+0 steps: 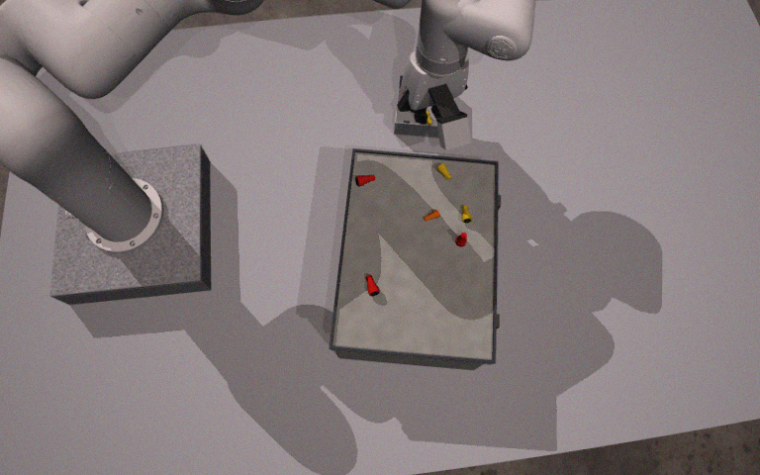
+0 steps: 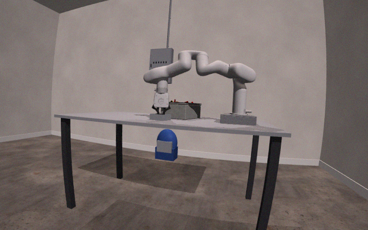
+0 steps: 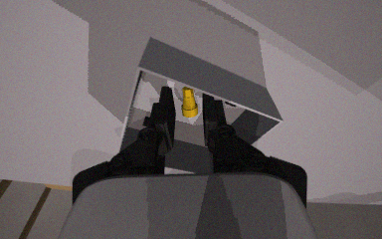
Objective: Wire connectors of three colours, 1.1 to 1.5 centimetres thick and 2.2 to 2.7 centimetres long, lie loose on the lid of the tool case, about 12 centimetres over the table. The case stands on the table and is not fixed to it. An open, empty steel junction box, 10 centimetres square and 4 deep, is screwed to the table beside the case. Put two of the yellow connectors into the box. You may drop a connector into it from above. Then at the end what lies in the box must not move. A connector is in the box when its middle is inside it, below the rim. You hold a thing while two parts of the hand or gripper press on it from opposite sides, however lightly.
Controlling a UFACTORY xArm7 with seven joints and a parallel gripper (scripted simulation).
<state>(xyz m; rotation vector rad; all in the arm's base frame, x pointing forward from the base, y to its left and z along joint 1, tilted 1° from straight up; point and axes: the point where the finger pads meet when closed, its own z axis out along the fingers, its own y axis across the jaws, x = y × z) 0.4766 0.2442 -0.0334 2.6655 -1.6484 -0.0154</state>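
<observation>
So the gripper [image 3: 189,107] is hanging right over the junction box [image 3: 209,75], pointing straight down, with its fingers spread a bit. In the wrist view there's a visible gap on both sides of the yellow connector [image 3: 189,103], so nothing is pinching it. The connector sits between the fingertips, cap end up, framed by the open mouth of the box below. I can't tell from these shots whether it's below the rim or not.

From the top view the gripper [image 1: 427,115] covers most of the box [image 1: 408,130], and you only catch a sliver of the yellow connector [image 1: 428,116] between the dark fingers.

The tool case [image 1: 415,254] sits just beside the box, on the same side as the gripper's wrist camera. On its lid, the nearest thing to the gripper is another yellow connector [image 1: 443,170], then a second yellow one [image 1: 465,213] further out with an orange connector [image 1: 431,215] next to it. Three red connectors are scattered about: one [image 1: 364,179] near the close edge, one [image 1: 461,238] just past the yellow, one [image 1: 372,285] farthest off.
</observation>
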